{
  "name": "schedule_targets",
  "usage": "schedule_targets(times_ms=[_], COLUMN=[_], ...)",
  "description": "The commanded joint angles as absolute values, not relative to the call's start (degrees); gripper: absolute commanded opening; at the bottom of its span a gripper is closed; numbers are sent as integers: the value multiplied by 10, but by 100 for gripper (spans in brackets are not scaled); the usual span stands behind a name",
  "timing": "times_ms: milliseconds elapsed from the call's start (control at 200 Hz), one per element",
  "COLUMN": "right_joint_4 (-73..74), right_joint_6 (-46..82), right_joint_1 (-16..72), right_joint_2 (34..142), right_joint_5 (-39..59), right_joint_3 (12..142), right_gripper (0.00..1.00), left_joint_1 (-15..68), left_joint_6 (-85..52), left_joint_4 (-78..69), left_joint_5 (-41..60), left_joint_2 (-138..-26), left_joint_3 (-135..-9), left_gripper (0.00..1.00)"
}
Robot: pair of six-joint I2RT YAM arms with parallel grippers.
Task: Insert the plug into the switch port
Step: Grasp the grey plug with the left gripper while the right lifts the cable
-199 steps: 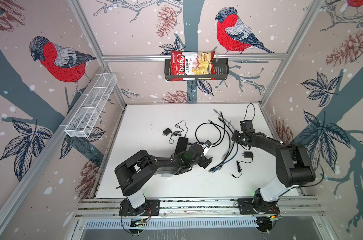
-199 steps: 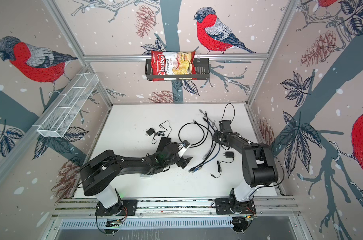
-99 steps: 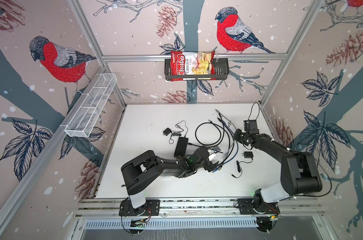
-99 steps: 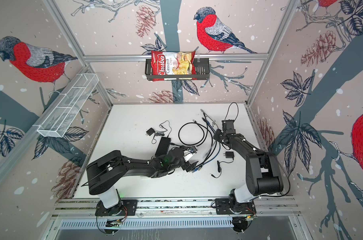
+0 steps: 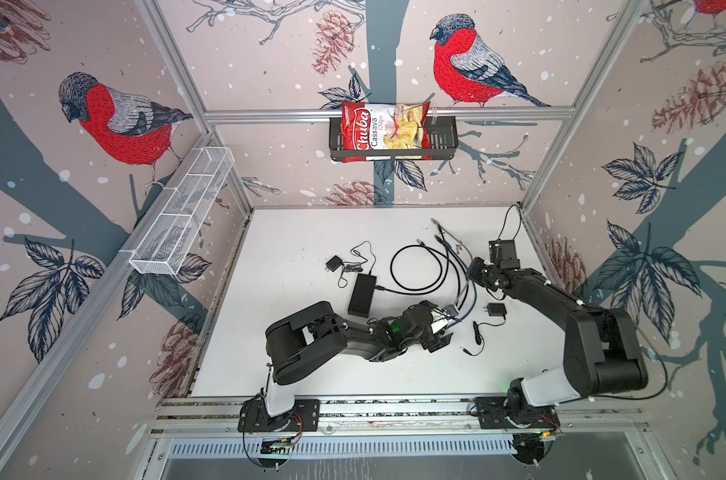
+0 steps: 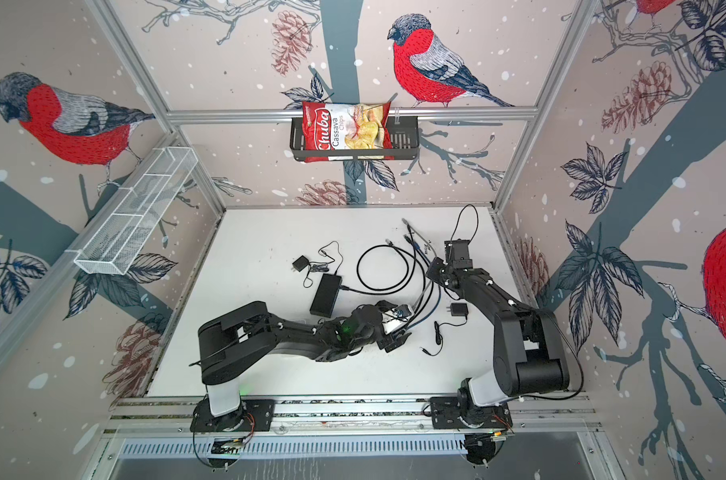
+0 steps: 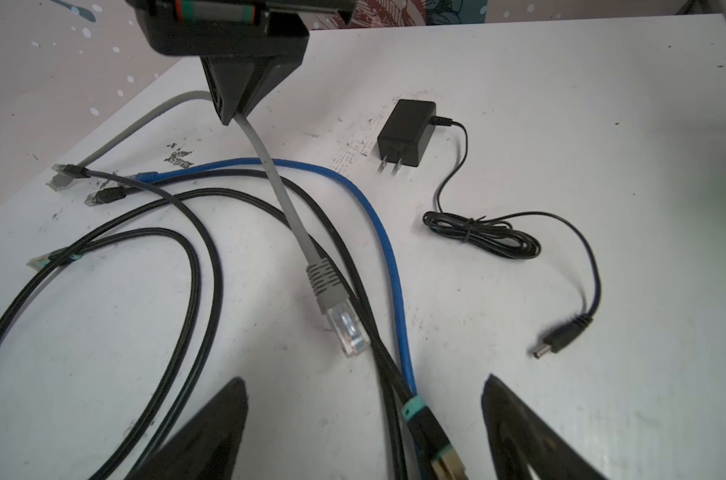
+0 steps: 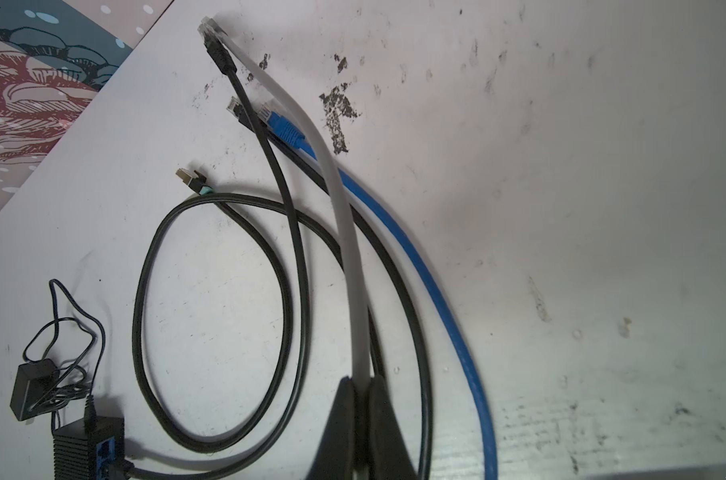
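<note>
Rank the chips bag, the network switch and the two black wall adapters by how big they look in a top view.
1. chips bag
2. network switch
3. right wall adapter and left wall adapter: these look about alike, so I leave them tied.

We see a scuffed white desk (image 5: 295, 232) boxed in by bullfinch-and-pinecone wallpapered walls (image 5: 270, 54) on aluminium framing (image 5: 270, 113), with a white wire basket (image 5: 182, 216) and a black rack (image 5: 442, 141) hanging there.
</note>
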State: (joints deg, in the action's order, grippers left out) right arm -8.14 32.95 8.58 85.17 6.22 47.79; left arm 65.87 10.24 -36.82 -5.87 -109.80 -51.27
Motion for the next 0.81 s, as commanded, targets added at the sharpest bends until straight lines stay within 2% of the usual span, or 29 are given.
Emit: schedule_targets(times_ms=[0, 310, 615, 800], right_joint_4=[-78, -74, -79, -80], right_joint_6=[331, 332, 332, 330], right_joint_1=[85, 85, 80, 78], right_joint_2=[845, 832, 820, 818], right_joint_5=[67, 71, 78, 84], right_joint_3=[474, 463, 467, 468], right_gripper=[0, 0, 0, 0], left_joint_1=[661, 661, 661, 661], left_joint_6=[82, 74, 76, 82], left_joint_4=[-431, -435, -438, -447], left_joint_5=[-81, -86, -110, -115], left_joint_2=[-1116, -1153, -1167, -1169], left_joint_3=[-522, -553, -560, -556], left_gripper=[83, 64, 56, 42])
